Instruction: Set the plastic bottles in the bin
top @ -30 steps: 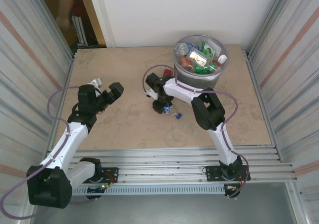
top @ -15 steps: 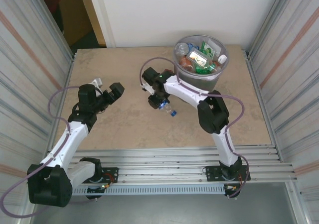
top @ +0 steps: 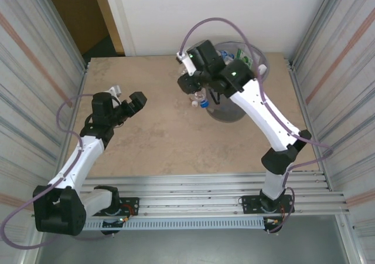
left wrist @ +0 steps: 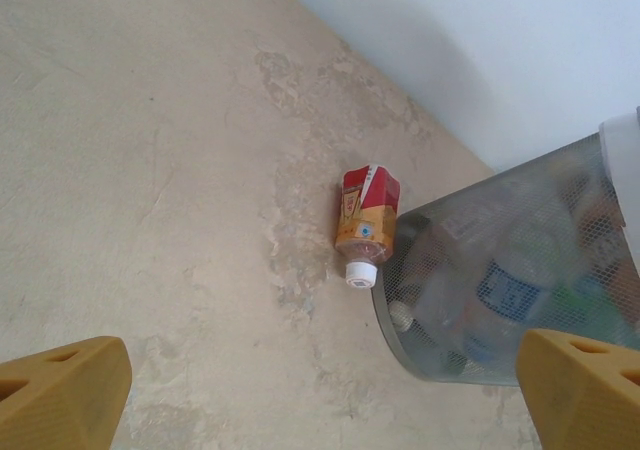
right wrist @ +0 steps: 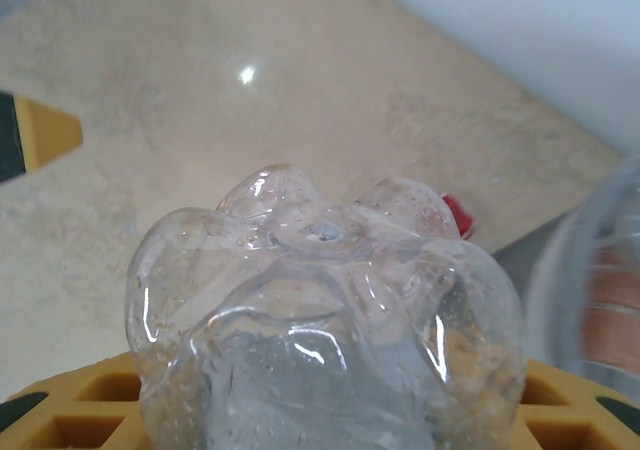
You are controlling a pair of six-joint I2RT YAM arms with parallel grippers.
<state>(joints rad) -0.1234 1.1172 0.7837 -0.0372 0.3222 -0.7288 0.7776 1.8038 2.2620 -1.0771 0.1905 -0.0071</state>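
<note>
Overhead, the left claw (top: 126,98) hangs above the left half of the desk (top: 146,146), well apart from the bin. Its own camera shows its yellow fingertips (left wrist: 60,400) spread wide at the lower corners, with nothing between them. That camera looks across at a red-labelled bottle (left wrist: 365,222) lying on its side, its white cap toward the viewer and its long axis running roughly away from the claw. This bottle lies just beside the foot of the bin (left wrist: 500,270), and whether it touches the mesh is hard to tell. Further right, the right claw (top: 198,91) is raised high and closed on a clear bottle (top: 199,98) with a blue cap. It is gripped near its base and hangs tilted, cap lowest. The bottle sits level with the bin's left rim but not yet over the opening. The bin lies to the claw's right and slightly farther off, so the coming move likely turns on carrying the bottle rightward past the rim before letting go. The right arm is the nearer one for this. Its wrist camera shows the bottle's dimpled base (right wrist: 325,320) close up and little of the fingers. From above, the arm hides much of the bin's mouth and the plastic bottles inside it. Only some of its far rim (top: 261,61) and its near wall are visible.
</note>
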